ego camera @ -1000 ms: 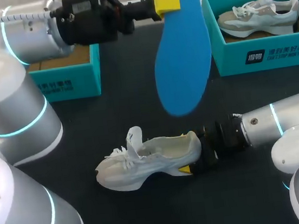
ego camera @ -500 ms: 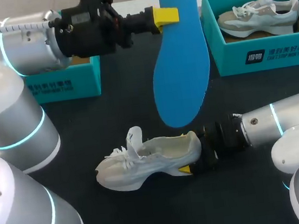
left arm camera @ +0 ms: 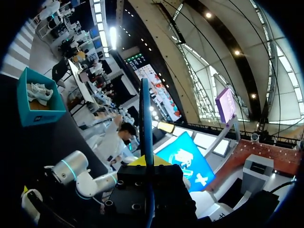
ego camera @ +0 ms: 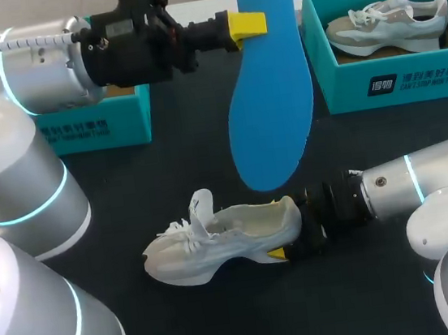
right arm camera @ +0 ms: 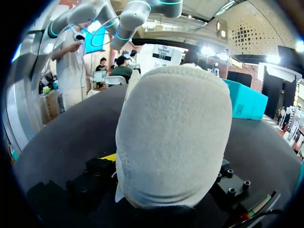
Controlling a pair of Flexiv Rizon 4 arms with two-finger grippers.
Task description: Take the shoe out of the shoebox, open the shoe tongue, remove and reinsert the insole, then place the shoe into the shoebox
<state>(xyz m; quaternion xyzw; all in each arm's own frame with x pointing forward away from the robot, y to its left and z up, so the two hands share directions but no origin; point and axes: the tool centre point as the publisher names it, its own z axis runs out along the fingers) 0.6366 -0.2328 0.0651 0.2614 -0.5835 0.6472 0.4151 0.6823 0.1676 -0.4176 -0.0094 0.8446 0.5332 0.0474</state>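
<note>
The left gripper, at the far side of the table, is closed on the blue insole near its upper end. The insole hangs nearly upright in the air, its broad rounded end pointing down over the middle of the table and well clear of the surface. In the left wrist view the insole shows edge-on, a thin blue line running straight out from between the fingers of the left gripper. The white shoe stands on its sole on the near middle of the table, just below the hanging insole but apart from it, with its toe to the left, its heel to the right and its tongue lifted. The right gripper comes in low from the right and is open around the shoe's heel; one yellow tip shows against the near side of the sole, while the other finger is hidden behind the heel, so only one side can be seen. In the right wrist view the shoe's fuzzy heel fills the space ahead of the right gripper. A teal left shoebox sits at the far left, partly behind the left arm. A teal right shoebox at the far right holds a second shoe lying on its side.
</note>
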